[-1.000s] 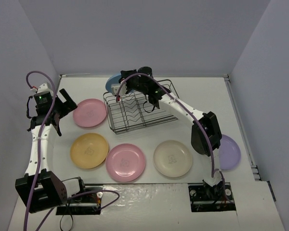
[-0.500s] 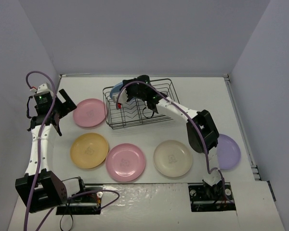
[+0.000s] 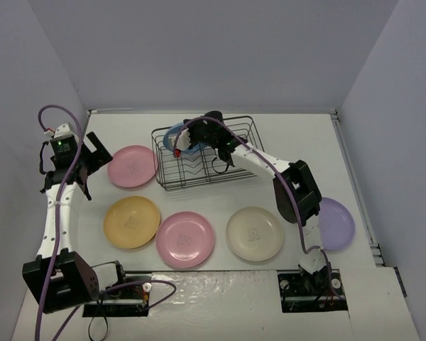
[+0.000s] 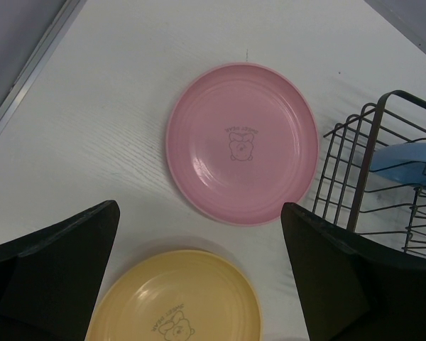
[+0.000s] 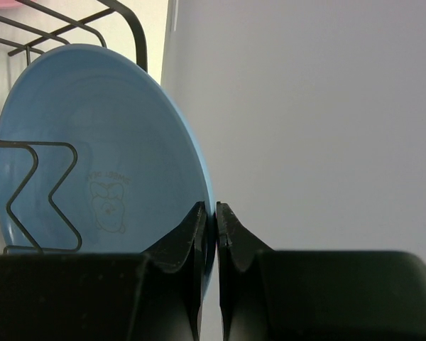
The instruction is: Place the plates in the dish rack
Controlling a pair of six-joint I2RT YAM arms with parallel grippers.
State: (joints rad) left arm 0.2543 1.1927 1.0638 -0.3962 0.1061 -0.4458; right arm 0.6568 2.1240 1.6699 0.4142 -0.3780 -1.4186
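The blue plate (image 3: 177, 136) (image 5: 92, 142) stands on edge in the left end of the black wire dish rack (image 3: 243, 125) (image 5: 35, 150). My right gripper (image 3: 187, 142) (image 5: 214, 210) is shut on its rim. A pink plate (image 3: 132, 166) (image 4: 241, 142) lies left of the rack, a yellow-orange plate (image 3: 131, 222) (image 4: 177, 305) nearer me. My left gripper (image 3: 92, 166) (image 4: 199, 207) hangs open to the left of this pink plate, holding nothing. Another pink plate (image 3: 185, 239), a cream plate (image 3: 255, 234) and a purple plate (image 3: 339, 223) lie flat along the front.
The rack's left end (image 4: 383, 142) shows at the right of the left wrist view, close to the pink plate. Grey walls enclose the white table (image 3: 298, 142) on three sides. The right arm's elbow (image 3: 298, 195) reaches over the table between the rack and the purple plate.
My right gripper has carried the blue plate from the rack's far left corner down into its left end. The left arm has not moved.
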